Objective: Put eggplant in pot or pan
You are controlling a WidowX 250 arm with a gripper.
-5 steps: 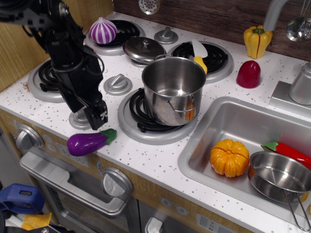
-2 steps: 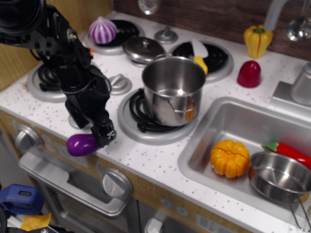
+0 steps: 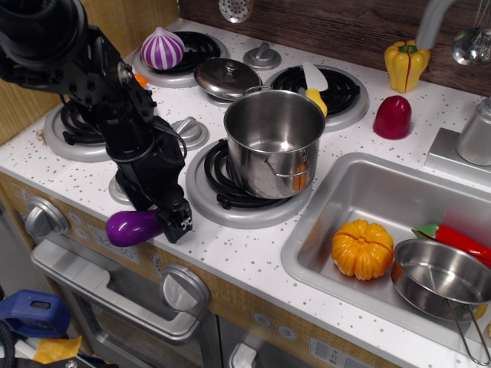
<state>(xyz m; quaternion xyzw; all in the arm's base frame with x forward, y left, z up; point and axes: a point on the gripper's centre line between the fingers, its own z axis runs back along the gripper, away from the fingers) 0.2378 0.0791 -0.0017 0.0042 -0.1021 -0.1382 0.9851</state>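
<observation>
at counter's front edge, tool (image 3: 178,222) over eggplant (image 3: 132,228)

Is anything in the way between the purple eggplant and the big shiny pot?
Only the gripper itself, down over the stem end of the eggplant. Bare counter and the burner rim lie between it and the open pot.

I have one view only, so nothing overlaps with another. It looks down at a steep angle from above the front edge of the white speckled toy-kitchen table (image 3: 253,257), facing the dark wooden back wall (image 3: 322,27). It sits fairly near: the black robot arm (image 3: 115,115) fills the left side. From the jaws, low at the near left edge, the shiny steel pot (image 3: 274,142) lies right and farther back, the steel sink basin (image 3: 360,195) farther right still.
</observation>
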